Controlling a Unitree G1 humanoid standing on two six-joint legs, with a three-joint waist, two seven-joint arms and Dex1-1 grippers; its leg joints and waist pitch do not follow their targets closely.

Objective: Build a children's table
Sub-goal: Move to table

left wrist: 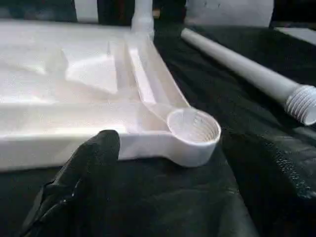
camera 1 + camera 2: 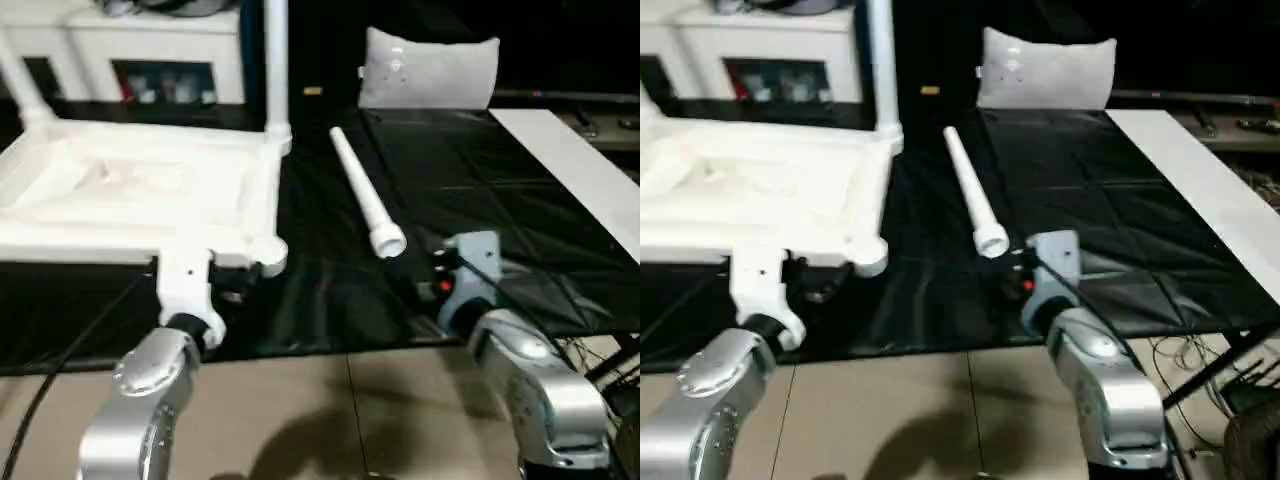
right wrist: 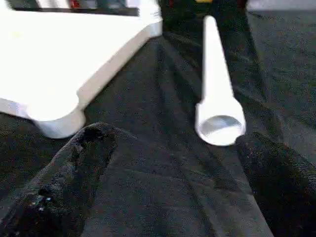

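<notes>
Black sheeting covers the work table where the upturned table top (image 2: 130, 195) lies at ten o'clock, two legs already standing in its far sockets. One loose leg (image 2: 362, 195) lies at one o'clock, long axis running from twelve toward five, threaded end (image 3: 220, 122) nearest the robot. That end sits just ahead of the right gripper (image 3: 173, 163), whose fingers (image 3: 74, 168) stand wide apart, empty. Left gripper (image 1: 84, 168), fingers apart, faces the empty near corner socket (image 1: 193, 126). I judge the right arm nearer the leg.
</notes>
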